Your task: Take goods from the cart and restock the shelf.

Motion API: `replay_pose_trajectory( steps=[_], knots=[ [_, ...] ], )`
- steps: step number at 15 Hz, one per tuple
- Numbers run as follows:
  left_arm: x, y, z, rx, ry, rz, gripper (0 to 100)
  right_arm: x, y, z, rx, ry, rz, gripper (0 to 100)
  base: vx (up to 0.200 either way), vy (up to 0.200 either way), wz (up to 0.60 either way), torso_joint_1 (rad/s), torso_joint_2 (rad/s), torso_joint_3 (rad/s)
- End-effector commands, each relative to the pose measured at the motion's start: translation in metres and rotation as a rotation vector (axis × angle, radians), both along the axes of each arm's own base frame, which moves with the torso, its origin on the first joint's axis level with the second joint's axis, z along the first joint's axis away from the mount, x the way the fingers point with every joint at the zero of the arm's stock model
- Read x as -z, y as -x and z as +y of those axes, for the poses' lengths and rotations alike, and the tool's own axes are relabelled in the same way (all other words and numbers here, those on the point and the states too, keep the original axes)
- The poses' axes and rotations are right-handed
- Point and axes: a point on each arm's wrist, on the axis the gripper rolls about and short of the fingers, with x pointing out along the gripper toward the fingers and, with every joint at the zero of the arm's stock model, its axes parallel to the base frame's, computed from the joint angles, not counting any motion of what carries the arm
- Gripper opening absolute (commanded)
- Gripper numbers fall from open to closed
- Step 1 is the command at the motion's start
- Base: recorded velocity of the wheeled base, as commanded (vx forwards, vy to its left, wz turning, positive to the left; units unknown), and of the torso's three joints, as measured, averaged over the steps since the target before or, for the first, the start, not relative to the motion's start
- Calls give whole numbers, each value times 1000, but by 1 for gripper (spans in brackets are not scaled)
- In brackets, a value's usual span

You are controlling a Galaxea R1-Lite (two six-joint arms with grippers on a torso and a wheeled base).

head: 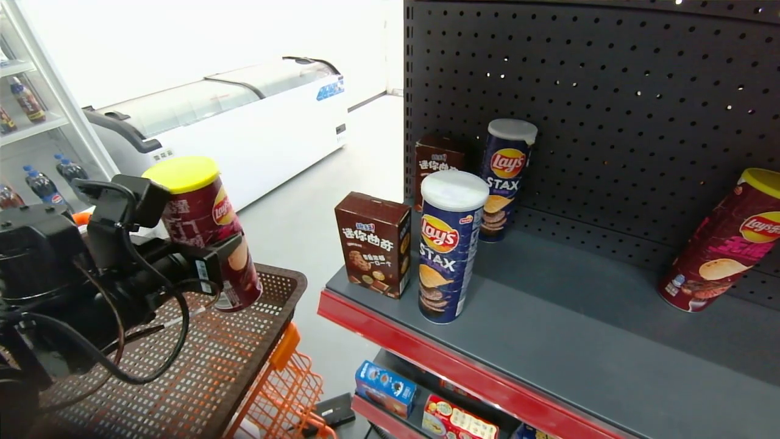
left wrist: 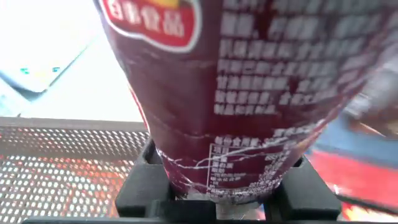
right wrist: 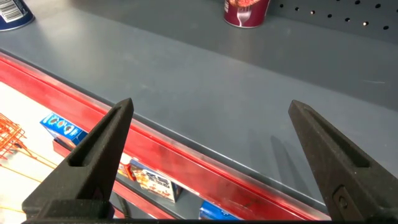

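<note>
Black left gripper (left wrist: 224, 196) is clamped tight round the lower part of a maroon chip can (head: 207, 225), the one with a yellow lid, a round red-and-yellow logo and blocks of small white print, holding it tilted above the brown mesh cart basket (head: 256, 329). Meanwhile the right gripper (right wrist: 211, 109) is spread wide with nothing in it, over the grey shelf (head: 579, 329) near its red front edge. On that shelf are two blue white-lidded cans (head: 451, 244), brown cookie boxes (head: 373, 242) and a matching maroon can (head: 722, 244) leaning on the pegboard (head: 609, 91).

A shop, by its pegboard-backed shelf (head: 579, 317), glass-topped chest freezer (head: 262, 140), drinks fridge (head: 30, 122) and basket cart (head: 244, 353).
</note>
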Motion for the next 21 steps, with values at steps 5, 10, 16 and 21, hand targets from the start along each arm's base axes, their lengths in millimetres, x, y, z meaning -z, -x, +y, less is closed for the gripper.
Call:
replay_pose_trajectory(
  steps=[5,10,16,21],
  knots=[
    [-34,58,-33,223,15,-72,0,0,0,0,0,0,1,100,0,0,0,0,0,0],
    [-29,65,-50,323,27,-49,0,0,0,0,-2,0,1,100,0,0,0,0,0,0],
    [-29,69,-54,434,31,-46,0,0,0,0,0,0,1,100,0,0,0,0,0,0],
    [-31,82,-71,546,36,-59,0,0,0,0,0,0,1,100,0,0,0,0,0,0]
  ],
)
